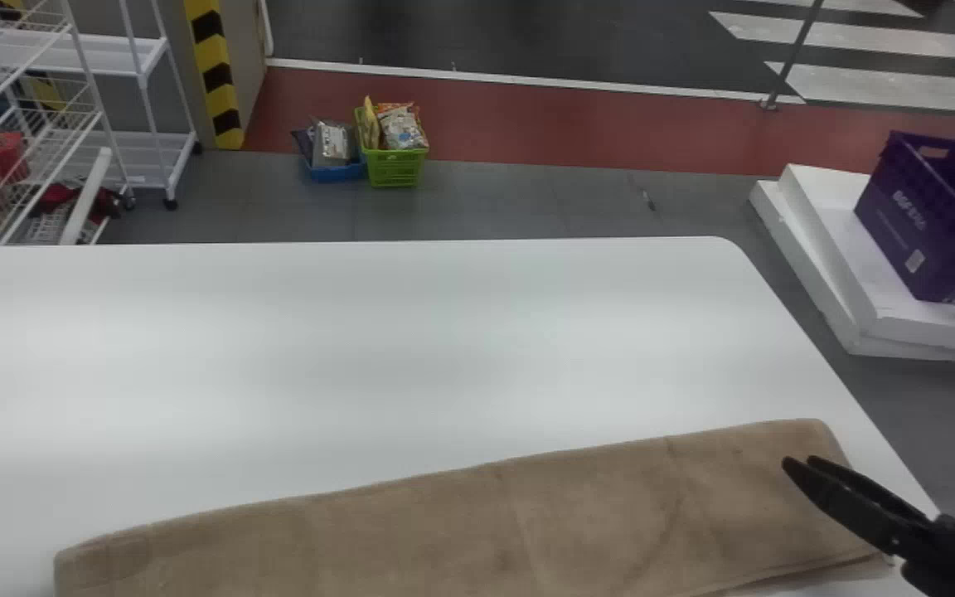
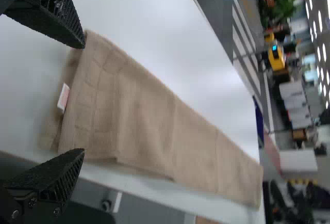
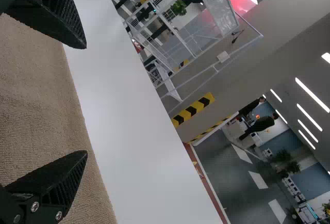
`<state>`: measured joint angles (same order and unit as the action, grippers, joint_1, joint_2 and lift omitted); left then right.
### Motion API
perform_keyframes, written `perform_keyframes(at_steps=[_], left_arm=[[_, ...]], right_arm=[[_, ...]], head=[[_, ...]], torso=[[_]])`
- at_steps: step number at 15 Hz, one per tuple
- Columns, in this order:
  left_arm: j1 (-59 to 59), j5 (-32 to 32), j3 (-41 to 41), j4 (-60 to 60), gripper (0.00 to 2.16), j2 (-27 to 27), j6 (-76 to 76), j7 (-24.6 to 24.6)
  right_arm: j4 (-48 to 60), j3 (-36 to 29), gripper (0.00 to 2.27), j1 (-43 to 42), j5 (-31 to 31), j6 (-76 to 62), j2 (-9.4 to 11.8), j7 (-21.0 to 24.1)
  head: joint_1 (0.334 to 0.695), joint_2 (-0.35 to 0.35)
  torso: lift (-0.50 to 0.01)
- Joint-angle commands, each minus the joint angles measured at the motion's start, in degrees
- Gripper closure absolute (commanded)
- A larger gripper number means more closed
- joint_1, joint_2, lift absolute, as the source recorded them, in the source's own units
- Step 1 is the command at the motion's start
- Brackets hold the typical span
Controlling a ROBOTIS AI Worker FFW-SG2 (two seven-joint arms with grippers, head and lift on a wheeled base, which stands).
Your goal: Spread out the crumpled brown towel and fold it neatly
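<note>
Lg. indoor hall, lab-type: crosswalk stripes (image 1: pixel 900 85), white racks (image 1: pixel 104 56), strip lights (image 3: pixel 312 94)

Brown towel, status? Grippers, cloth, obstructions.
Left gripper open at tagged end; right gripper open over right end. Brown towel in a long folded strip. Right gripper may obstruct folding there.

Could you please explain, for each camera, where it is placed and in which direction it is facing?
Head view: on the head, looking forward and down over the white table and brown towel; the right fingers show at lower right.
Left wrist view: on the left wrist, looking along the towel towards the robot's right; the left fingers show.
Right wrist view: on the right wrist, looking across towel and table towards the robot's left; the right fingers show.
Head and right wrist views share the yellow-black striped post.
</note>
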<state>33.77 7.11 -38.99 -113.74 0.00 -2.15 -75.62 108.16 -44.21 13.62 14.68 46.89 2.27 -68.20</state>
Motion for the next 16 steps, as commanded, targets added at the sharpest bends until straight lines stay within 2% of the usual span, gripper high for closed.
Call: perform_keyframes(at_steps=[1, 3, 5, 9, 14, 16], left_arm=[[-0.63, -2.10, 0.76, -1.22, 0.15, -0.15, 15.48, 2.23], [-0.63, -2.45, 1.99, -2.54, 0.21, -0.15, 21.63, 3.90], [-0.46, -3.51, 2.25, -4.83, 0.21, -0.15, 27.43, 4.17], [0.78, -2.80, 3.48, -7.81, 0.22, -0.15, 28.48, 5.22], [3.06, -1.49, 7.26, -10.80, 0.26, -0.15, 28.48, 10.14], [3.59, 1.06, 10.25, -11.15, 0.26, -0.15, 28.31, 13.22]], right_arm=[[-0.06, 0.00, 0.08, 0.09, 0.09, 0.00, -0.07, 0.00], [-0.06, -0.27, 0.08, 0.27, 0.00, 0.00, -0.07, 0.00], [-0.06, -0.62, 0.08, 0.44, 0.00, 0.00, -0.07, 0.00], [-0.15, -0.88, 0.08, 0.62, 0.09, 0.00, -0.07, -0.09], [-0.15, -0.79, 0.08, 0.44, 0.00, 0.00, -0.07, 0.00], [-0.15, -0.97, 0.08, 0.44, 0.00, 0.00, 0.02, 0.00]], head=[[0.695, -0.077], [0.695, -0.054], [0.695, -0.061], [0.695, -0.084], [0.695, -0.106], [0.695, -0.117]], torso=[[-0.128], [-0.128], [-0.128], [-0.128], [-0.128], [-0.128]])
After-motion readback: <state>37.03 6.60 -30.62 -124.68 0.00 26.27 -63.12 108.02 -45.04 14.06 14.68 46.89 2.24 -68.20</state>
